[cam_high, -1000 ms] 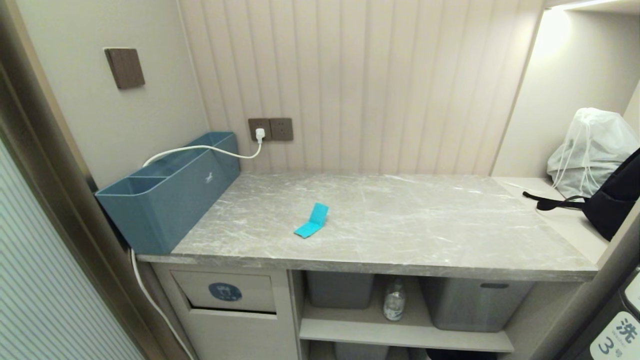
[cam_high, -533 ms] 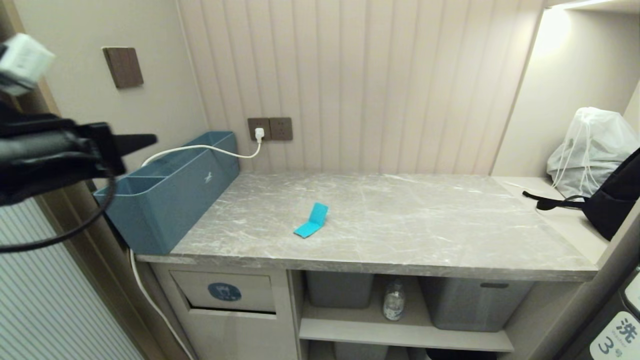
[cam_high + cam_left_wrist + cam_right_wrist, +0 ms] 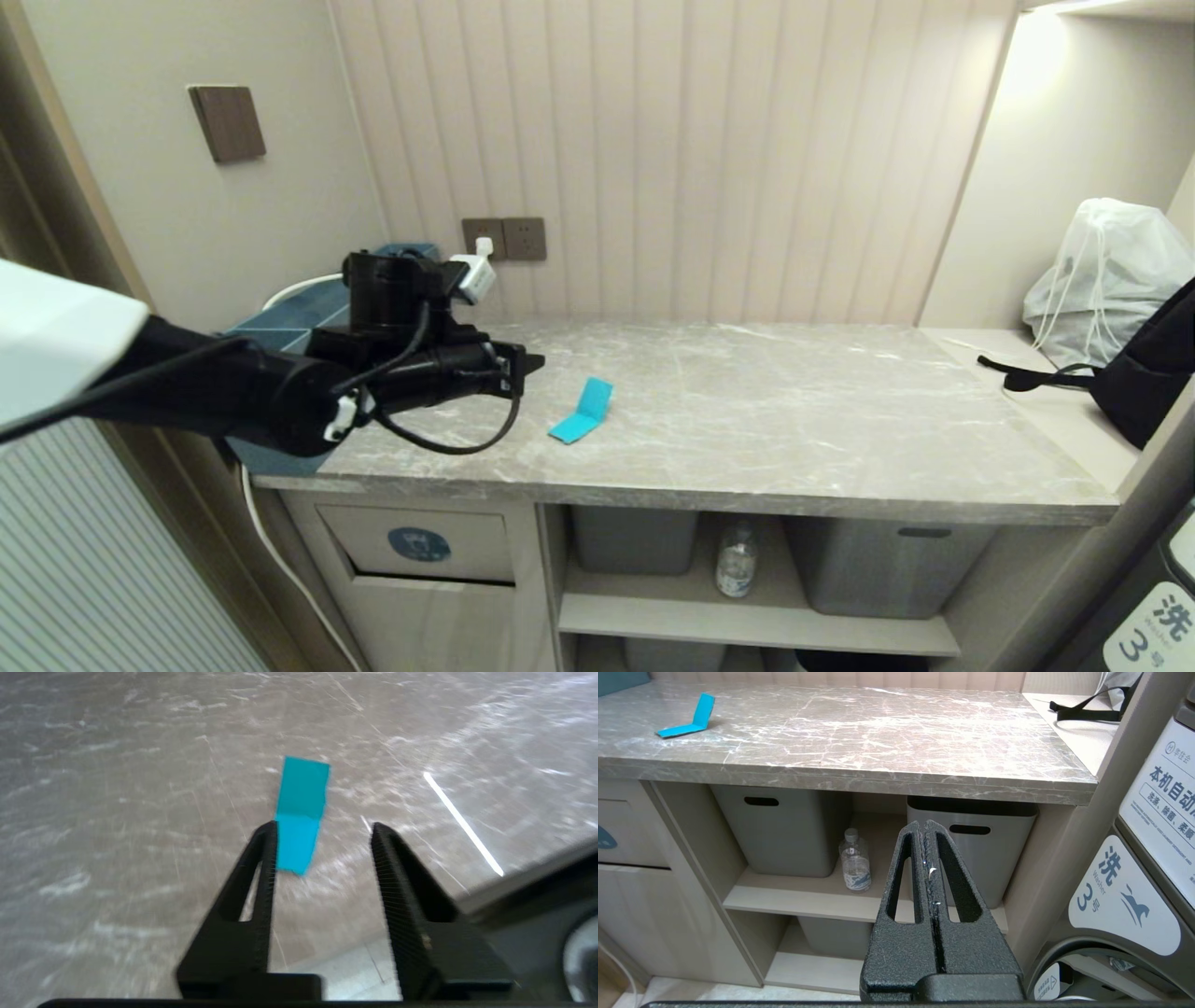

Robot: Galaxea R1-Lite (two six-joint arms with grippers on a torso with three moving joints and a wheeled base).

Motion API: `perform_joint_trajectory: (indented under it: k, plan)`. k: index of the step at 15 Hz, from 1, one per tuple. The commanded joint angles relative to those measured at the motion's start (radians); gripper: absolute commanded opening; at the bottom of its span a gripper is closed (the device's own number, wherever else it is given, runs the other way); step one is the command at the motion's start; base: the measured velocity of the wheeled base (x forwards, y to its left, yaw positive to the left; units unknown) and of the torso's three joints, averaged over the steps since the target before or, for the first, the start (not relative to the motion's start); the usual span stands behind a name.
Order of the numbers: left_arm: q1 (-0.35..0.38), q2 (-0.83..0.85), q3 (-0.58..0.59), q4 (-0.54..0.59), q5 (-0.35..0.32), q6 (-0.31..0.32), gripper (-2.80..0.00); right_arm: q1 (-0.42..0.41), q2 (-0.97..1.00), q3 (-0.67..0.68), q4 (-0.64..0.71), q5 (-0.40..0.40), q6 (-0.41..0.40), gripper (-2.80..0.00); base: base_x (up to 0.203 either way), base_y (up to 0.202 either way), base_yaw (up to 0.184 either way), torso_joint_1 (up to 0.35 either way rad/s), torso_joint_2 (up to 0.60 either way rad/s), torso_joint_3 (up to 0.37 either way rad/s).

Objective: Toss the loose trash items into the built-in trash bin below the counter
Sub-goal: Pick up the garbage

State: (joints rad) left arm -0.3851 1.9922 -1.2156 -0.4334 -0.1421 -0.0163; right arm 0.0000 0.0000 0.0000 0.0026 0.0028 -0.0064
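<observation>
beside left tool, teal box, cable

Pale ribbed wall panelling carries twin brown sockets; warm light upper right.

You get soft, even indoor light, with a bright warm glow spilling from a strip light at the upper right onto the alcove wall. The worktop carries a mild sheen, and in the left wrist view a thin white glare line runs across the stone. That view is smeared by motion blur, softening the turquoise strip. The shelf recess under the slab lies in shadow. The right wrist view is sharp, and the head view bends straight lines near its edges.
</observation>
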Motion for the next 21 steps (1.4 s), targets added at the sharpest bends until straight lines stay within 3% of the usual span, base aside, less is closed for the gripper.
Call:
perform_joint_trajectory:
  k: [1, 9, 15, 21]
  plan:
    - [-0.004, 0.164, -0.058, -0.063, 0.016, 0.005, 0.0, 0.0, 0.0, 0.0, 0.0, 0.0, -0.001, -2.8, 0.0, 0.0, 0.0, 0.0, 0.0, 0.0]
    - [-0.009, 0.562, -0.328, -0.52, 0.051, 0.144, 0.0, 0.0, 0.0, 0.0, -0.001, 0.0, 0.0, -2.8, 0.0, 0.0, 0.0, 0.0, 0.0, 0.0]
    - [-0.02, 0.704, -0.526, -0.518, 0.049, 0.147, 0.0, 0.0, 0.0, 0.0, 0.0, 0.0, 0.0, -2.8, 0.0, 0.0, 0.0, 0.0, 0.0, 0.0]
    - [-0.057, 0.732, -0.569, -0.473, 0.043, 0.147, 0.0, 0.0, 0.0, 0.0, 0.0, 0.0, 0.0, -2.8, 0.0, 0.0, 0.0, 0.0, 0.0, 0.0]
